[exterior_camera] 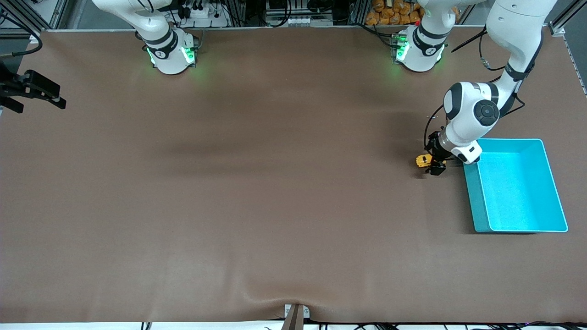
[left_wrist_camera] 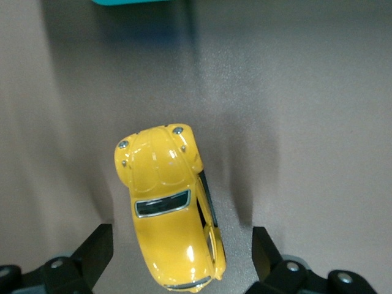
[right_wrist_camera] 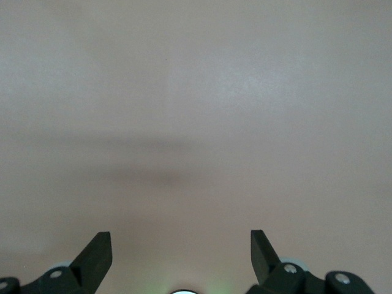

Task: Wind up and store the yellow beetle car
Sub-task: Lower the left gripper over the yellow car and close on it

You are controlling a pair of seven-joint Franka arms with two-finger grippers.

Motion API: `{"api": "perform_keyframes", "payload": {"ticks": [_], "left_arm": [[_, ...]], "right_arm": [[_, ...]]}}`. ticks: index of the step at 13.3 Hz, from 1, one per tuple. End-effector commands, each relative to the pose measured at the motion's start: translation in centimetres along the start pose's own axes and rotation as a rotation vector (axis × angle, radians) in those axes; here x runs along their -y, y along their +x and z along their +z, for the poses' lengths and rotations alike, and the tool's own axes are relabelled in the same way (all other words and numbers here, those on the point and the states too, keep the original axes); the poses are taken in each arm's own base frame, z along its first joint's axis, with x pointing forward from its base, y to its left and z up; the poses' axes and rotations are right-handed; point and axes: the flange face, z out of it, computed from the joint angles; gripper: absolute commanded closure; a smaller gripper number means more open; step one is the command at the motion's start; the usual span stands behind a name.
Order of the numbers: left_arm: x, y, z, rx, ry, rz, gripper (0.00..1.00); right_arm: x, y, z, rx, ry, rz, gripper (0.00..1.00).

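The yellow beetle car stands on the brown table beside the turquoise bin, on the side toward the right arm's end. My left gripper is low over the car. In the left wrist view the car lies between the two black fingers, and the gripper is open with a gap on each side of the car's rear. A strip of the bin's edge shows there too. My right gripper is open and empty over bare table; the right arm waits.
The turquoise bin holds nothing that I can see and sits near the left arm's end of the table. My black right gripper juts in at the right arm's end. The brown mat stretches wide between them.
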Motion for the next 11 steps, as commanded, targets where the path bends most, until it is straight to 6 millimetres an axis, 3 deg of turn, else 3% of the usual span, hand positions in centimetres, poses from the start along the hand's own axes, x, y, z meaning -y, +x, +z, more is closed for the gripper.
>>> {"api": "perform_keyframes", "payload": {"ticks": [1, 2, 6, 11], "left_arm": [[0.2, 0.2, -0.4, -0.002, -0.018, -0.027, 0.90], [0.1, 0.3, -0.5, -0.002, -0.021, -0.040, 1.00], [-0.4, 0.7, -1.6, -0.007, -0.042, -0.133, 1.00], [-3.2, 0.2, -7.0, -0.099, -0.025, 0.015, 1.00]], "right_arm": [[0.0, -1.3, -0.3, 0.004, -0.012, 0.008, 0.00], [0.0, -1.4, -0.4, 0.003, -0.012, 0.008, 0.00], [0.1, -1.3, -0.3, 0.004, -0.012, 0.007, 0.00], [0.1, -1.4, -0.5, 0.000, -0.013, 0.006, 0.00]]}}
